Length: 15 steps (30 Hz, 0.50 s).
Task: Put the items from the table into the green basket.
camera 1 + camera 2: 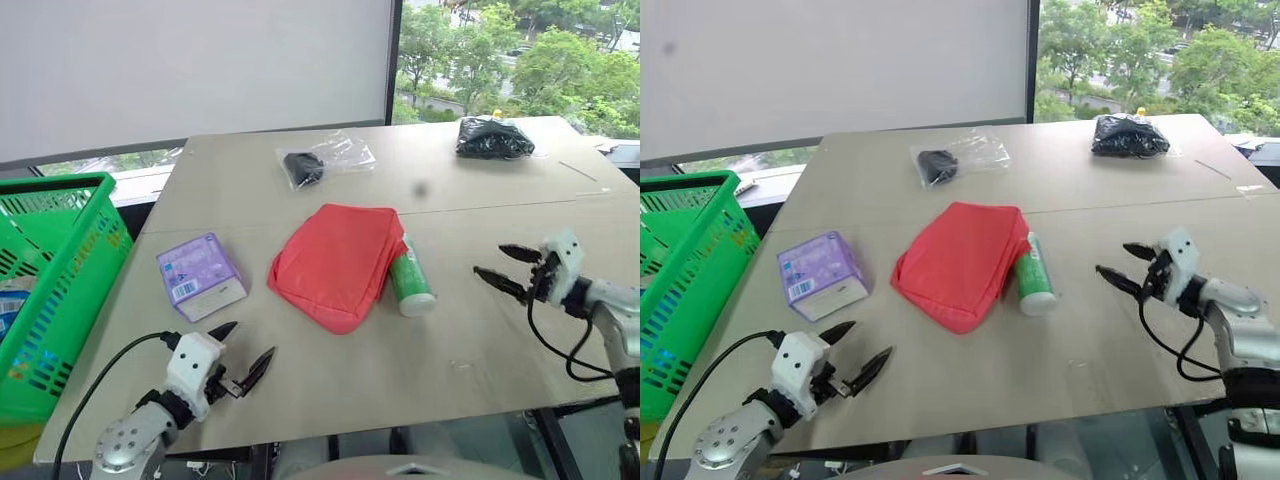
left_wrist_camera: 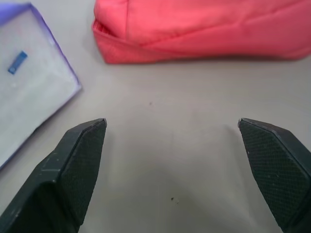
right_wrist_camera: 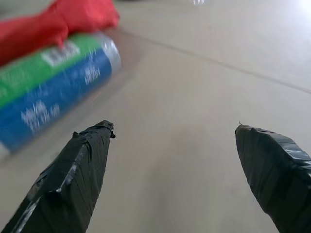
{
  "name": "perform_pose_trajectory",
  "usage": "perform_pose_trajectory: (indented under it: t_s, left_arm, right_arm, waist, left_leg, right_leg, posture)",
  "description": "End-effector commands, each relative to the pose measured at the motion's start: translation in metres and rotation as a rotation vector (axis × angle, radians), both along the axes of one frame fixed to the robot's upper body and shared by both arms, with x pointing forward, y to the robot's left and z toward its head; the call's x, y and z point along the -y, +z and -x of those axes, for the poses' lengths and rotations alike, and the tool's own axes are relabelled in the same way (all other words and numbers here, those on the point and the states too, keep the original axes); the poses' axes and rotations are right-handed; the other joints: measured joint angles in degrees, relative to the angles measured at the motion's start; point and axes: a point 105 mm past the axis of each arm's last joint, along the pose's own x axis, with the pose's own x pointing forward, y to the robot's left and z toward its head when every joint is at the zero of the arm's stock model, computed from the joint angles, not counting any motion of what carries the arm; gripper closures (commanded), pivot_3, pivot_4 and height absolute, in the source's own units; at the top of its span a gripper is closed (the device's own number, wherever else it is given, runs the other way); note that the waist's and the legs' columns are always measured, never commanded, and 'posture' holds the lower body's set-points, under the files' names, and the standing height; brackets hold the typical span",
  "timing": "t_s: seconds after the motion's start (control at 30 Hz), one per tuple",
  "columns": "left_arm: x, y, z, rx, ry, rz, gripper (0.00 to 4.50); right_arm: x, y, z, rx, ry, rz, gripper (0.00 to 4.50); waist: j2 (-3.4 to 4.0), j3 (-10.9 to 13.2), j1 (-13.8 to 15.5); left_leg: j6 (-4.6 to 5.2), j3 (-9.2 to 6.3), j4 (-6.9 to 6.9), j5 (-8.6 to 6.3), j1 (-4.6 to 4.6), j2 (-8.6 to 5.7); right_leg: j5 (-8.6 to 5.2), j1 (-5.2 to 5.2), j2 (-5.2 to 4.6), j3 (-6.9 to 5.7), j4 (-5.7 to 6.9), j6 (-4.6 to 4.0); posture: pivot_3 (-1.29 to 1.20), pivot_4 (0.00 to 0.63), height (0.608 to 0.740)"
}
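**Office-like test room by a window**

A plain tan table [image 1: 480, 330] stands against a large window [image 1: 510, 55] overlooking trees, with a white roller blind [image 1: 190, 65] drawn beside it; the bare setup suggests an office or lab.

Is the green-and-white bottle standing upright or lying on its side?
Lying on its side. The green-and-white bottle rests lengthwise on the table, against the red pouch's edge.
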Motion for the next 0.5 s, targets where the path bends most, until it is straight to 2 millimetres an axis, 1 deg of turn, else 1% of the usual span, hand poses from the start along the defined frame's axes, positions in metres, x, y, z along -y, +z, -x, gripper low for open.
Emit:
perform_pose_trajectory:
  t_s: [0.03,0.07,0.17,0.2,0.23,0.3,0.37,0.43,0.5]
  left_arm:
    - [0.000,0.033,-0.001,0.087,-0.058,0.049,0.00]
    - [0.001,0.040,0.000,0.102,-0.075,0.063,0.00]
    - [0.003,0.055,0.001,0.129,-0.118,0.097,0.00]
    - [0.006,0.062,0.002,0.140,-0.139,0.110,0.00]
    - [0.007,0.066,0.003,0.148,-0.154,0.118,0.00]
    - [0.010,0.073,0.004,0.161,-0.173,0.131,0.00]
    - [0.012,0.078,0.005,0.171,-0.180,0.139,0.00]
    - [0.013,0.080,0.006,0.175,-0.175,0.137,0.00]
    - [0.013,0.081,0.007,0.177,-0.167,0.132,0.00]
  right_arm:
    - [-0.035,0.032,-0.017,0.031,0.044,-0.104,0.16]
    - [-0.050,0.039,-0.022,-0.007,0.068,-0.164,0.16]
    - [-0.084,0.055,-0.027,-0.087,0.139,-0.290,0.16]
    - [-0.098,0.056,-0.030,-0.113,0.154,-0.280,0.16]
    - [-0.108,0.055,-0.033,-0.132,0.162,-0.267,0.16]
    - [-0.120,0.051,-0.038,-0.159,0.160,-0.232,0.16]
    - [-0.128,0.037,-0.046,-0.207,0.121,-0.168,0.16]
    - [-0.129,0.023,-0.056,-0.236,0.065,-0.098,0.16]
    - [-0.127,0.017,-0.064,-0.240,0.010,-0.077,0.16]
  waist:
    - [0.00,-0.01,0.13]
    - [0.00,-0.01,0.08]
    - [0.00,-0.02,0.37]
    - [0.00,-0.02,0.53]
    - [0.00,-0.03,0.57]
    - [-0.03,-0.05,0.93]
    - [-0.07,-0.08,1.41]
    - [-0.12,-0.11,1.74]
    - [-0.13,-0.11,1.98]
  left_leg:
    - [0.00,0.00,0.00,0.00,0.00,0.02]
    - [0.00,-0.02,0.01,0.00,0.00,0.04]
    - [0.00,-0.06,0.02,0.00,-0.01,0.09]
    - [0.00,-0.08,0.02,0.00,-0.03,0.09]
    - [0.00,-0.12,0.02,0.00,-0.05,0.08]
    - [0.00,-0.12,0.01,0.00,-0.08,0.04]
    - [-0.01,-0.10,0.01,0.00,-0.08,-0.01]
    - [-0.01,-0.08,0.01,0.00,-0.10,-0.03]
    - [-0.01,-0.06,0.01,0.00,-0.09,-0.06]
  right_leg:
    - [0.01,0.00,0.00,0.00,0.00,-0.02]
    - [0.02,0.00,0.00,-0.01,0.02,-0.03]
    - [0.04,-0.03,0.00,-0.04,0.07,-0.08]
    - [0.04,-0.03,-0.01,-0.06,0.08,-0.09]
    - [0.04,-0.03,-0.02,-0.09,0.08,-0.09]
    - [0.05,-0.04,-0.09,-0.12,0.06,-0.10]
    - [0.05,-0.04,-0.11,-0.12,0.05,-0.09]
    - [0.05,-0.04,-0.12,-0.12,0.02,-0.09]
    - [0.05,-0.03,-0.14,-0.12,0.01,-0.09]
  posture:
    - [0.06,0.000,0.740]
    - [0.06,0.000,0.740]
    - [0.08,0.000,0.740]
    - [0.09,0.000,0.740]
    - [0.09,0.000,0.740]
    - [0.11,0.000,0.740]
    - [0.12,0.000,0.740]
    - [0.13,0.000,0.740]
    - [0.13,0.000,0.740]
